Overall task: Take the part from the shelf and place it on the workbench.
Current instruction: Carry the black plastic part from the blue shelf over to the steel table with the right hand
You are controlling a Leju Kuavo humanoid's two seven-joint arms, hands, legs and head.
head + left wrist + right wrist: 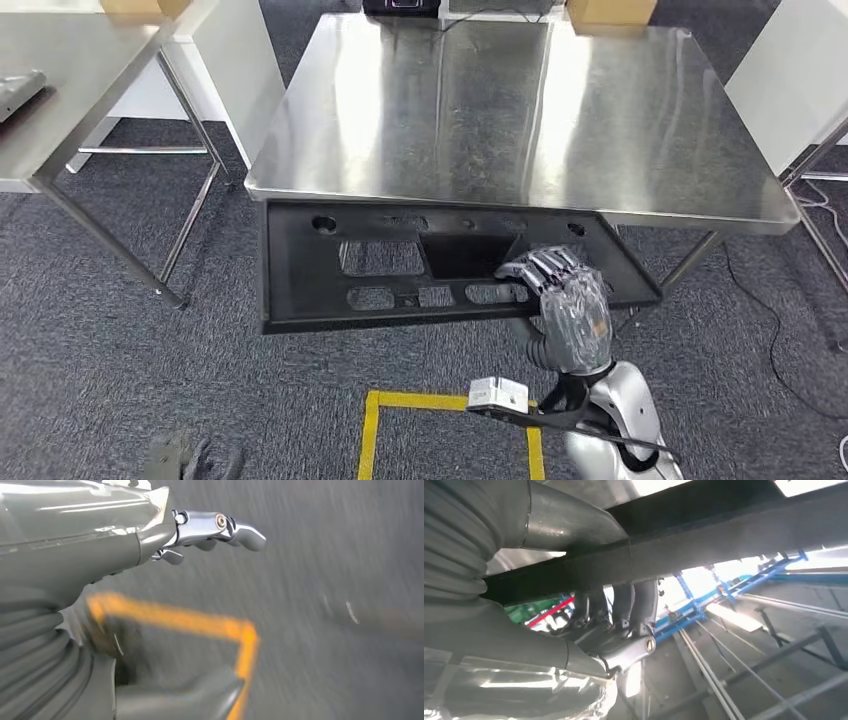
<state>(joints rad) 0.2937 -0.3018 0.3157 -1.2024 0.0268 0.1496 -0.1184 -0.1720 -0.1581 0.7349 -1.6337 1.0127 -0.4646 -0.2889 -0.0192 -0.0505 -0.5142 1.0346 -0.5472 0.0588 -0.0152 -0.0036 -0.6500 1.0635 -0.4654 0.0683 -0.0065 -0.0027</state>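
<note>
The part [310, 265] is a long black panel with several cut-outs. It hangs level in front of the steel workbench [640, 110], just below the bench's front edge. My right hand [568, 305] grips the panel's near edge right of its middle, fingers hooked over the top. In the right wrist view the black part [734, 535] crosses the picture with my right hand's fingers [634, 602] wrapped around it. My left hand [185, 460] hangs low by the floor at the lower left. In the left wrist view the left hand [210, 530] holds nothing, its fingers stretched out over the carpet.
A second steel table [70, 90] stands at the left, a white panel [790, 85] at the right. Yellow tape [400, 402] marks a square on the grey carpet under me. A black cable [770, 330] runs over the floor at the right.
</note>
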